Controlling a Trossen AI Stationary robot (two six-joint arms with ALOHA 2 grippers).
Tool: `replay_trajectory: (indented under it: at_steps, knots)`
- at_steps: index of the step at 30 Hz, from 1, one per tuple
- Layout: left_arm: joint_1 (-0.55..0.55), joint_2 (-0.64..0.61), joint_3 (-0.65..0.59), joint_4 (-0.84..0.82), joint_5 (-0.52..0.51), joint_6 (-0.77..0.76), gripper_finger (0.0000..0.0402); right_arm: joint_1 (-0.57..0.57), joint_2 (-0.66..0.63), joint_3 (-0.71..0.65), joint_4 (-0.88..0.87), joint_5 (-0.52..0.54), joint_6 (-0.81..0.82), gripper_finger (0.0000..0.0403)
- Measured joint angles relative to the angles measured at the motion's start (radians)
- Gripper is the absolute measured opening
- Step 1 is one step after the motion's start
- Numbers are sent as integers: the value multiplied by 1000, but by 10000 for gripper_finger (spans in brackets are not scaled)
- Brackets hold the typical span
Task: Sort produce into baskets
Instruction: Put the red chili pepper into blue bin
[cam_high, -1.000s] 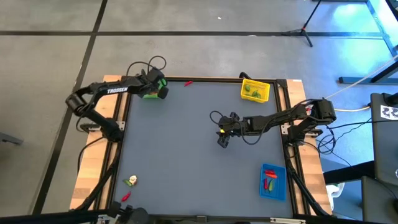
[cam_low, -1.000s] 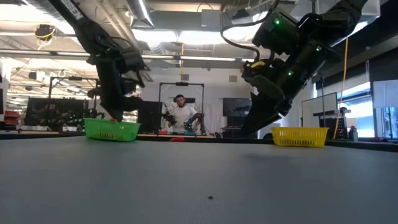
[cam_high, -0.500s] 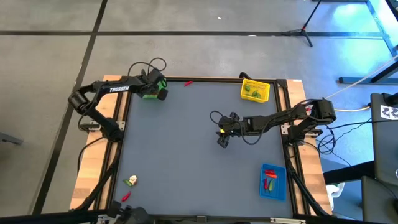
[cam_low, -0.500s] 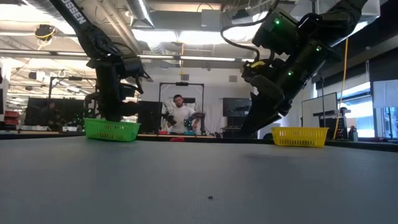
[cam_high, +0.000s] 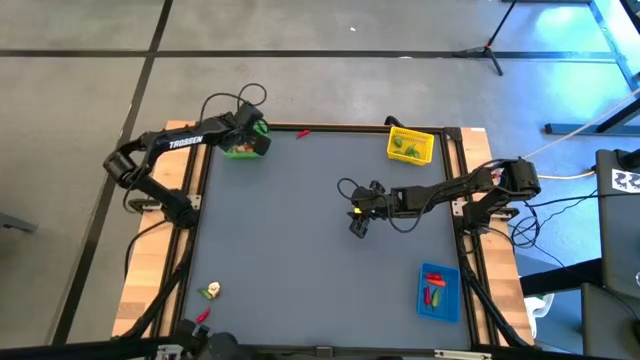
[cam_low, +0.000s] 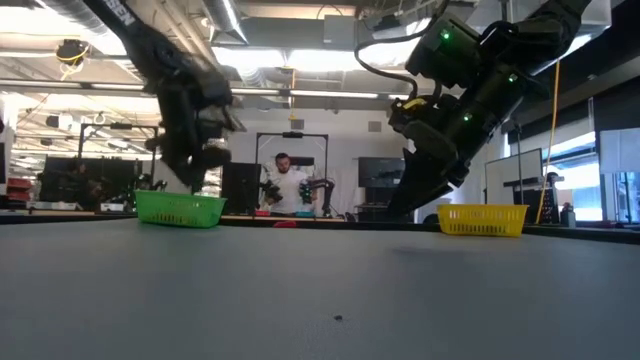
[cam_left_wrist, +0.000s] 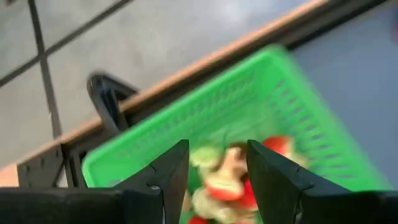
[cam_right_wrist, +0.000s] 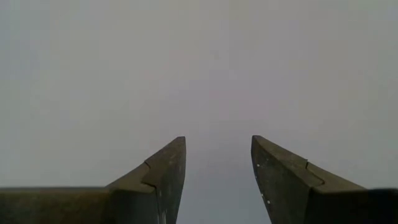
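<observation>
Left gripper (cam_left_wrist: 214, 177) hovering, fingers apart, over bright green plastic mesh basket (cam_high: 240, 150) at table's far-left edge; right gripper (cam_high: 358, 226) waiting mid-table, fingers apart, empty.

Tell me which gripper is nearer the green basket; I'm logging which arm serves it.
Left. The left gripper hangs right over the green basket at the table's far left corner; the right gripper waits over mid-table, well away.

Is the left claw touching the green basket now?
Apart. In the low view the left claw hangs above the green basket, with background showing between them.
</observation>
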Motion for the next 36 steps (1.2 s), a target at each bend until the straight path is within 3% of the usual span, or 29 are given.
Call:
replay_trajectory:
  at_steps: [5,14,23,32,36]
  knots:
    - [-38,-49,50,24,62,24,152,0,0,0,2,-3,0,182]
    - [-96,3,54,257,413,83,133,0,0,0,3,5,-3,182]
    - [-114,144,84,349,447,114,128,0,0,0,0,13,-4,182]
    - [-110,335,308,218,433,166,194,0,0,0,0,13,-5,182]
    - [-100,417,394,179,417,185,204,0,0,0,0,13,-5,182]
